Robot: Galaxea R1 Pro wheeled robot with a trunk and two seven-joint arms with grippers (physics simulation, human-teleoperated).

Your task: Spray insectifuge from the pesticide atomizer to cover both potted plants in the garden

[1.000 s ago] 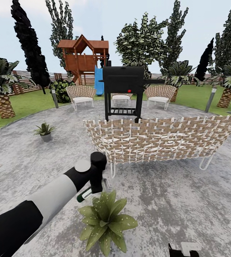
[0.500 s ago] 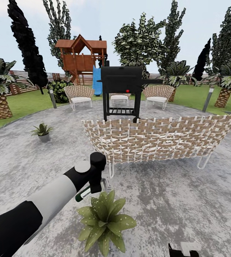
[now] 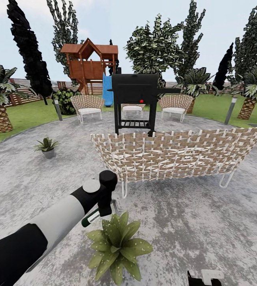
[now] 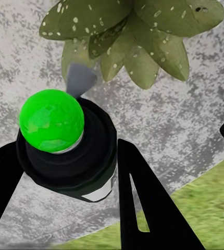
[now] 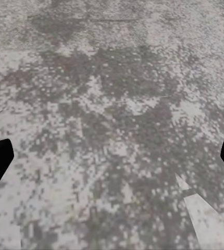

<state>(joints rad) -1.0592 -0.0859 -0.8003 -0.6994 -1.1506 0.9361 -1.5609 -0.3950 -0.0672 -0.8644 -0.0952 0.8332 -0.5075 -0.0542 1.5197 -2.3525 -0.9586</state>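
- Left gripper (image 4: pixel 65 172) is clamped on the pesticide atomizer (image 4: pixel 65 151), a black finger (image 4: pixel 143 203) on either side of its dark body, the green spot on its head facing the wrist camera.
- Nozzle points toward the near potted plant (image 3: pixel 117 245), which lies just beyond and below the bottle on the paved patio (image 3: pixel 200 222); white specks already dot its leaves.
- Far potted plant (image 3: pixel 47 147) stands well apart, ahead and to the left; by my judgement the left arm is the nearer one to it.
- Right gripper (image 5: pixel 112 156) hangs over bare paving with its fingers spread apart, holding nothing.
- In the head view the left arm (image 3: pixel 45 226) hides most of the bottle; how fully the near plant is covered is hard to make out.
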